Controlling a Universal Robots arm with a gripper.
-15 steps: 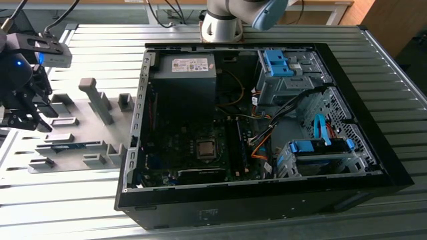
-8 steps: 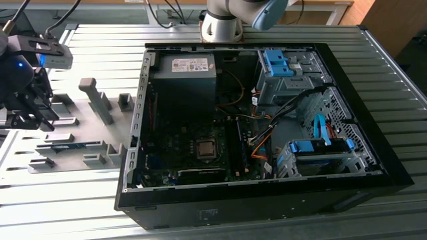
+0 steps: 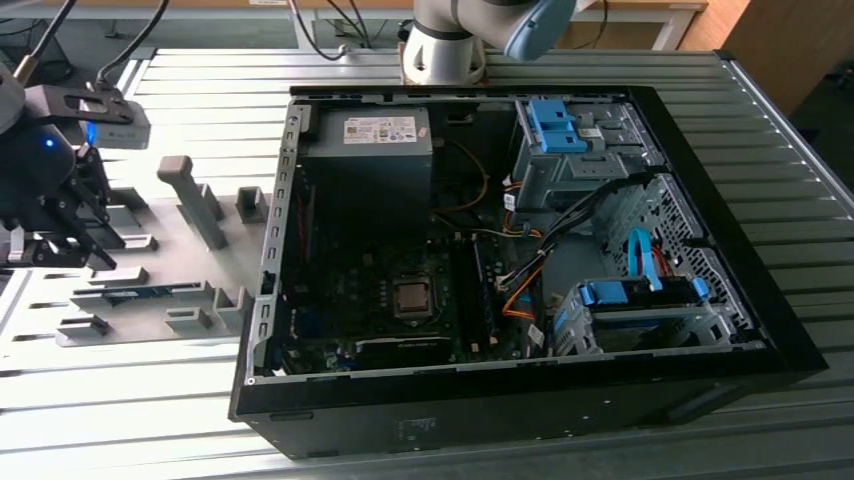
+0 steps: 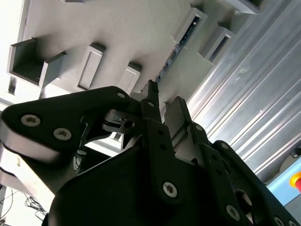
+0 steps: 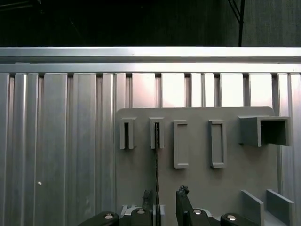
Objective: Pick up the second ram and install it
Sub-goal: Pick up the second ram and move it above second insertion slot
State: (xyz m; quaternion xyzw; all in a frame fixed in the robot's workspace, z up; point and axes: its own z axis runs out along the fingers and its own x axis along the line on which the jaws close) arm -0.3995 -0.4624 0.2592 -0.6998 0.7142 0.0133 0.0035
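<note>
- Exterior view: the ribbed aluminium counter carries a matt grey fixture plate by its edge at the exterior view's left, beside one open black computer case. The second ram, a flat, narrow green stick, lies on the plate between holder blocks. The end effector hangs near it.
- Second wrist view: two black fingers stand narrowly apart, holding nothing.
- First wrist view: the stick, edge-on, runs from one of two short slotted blocks to between the fingers; two longer frames stand alongside.
</note>
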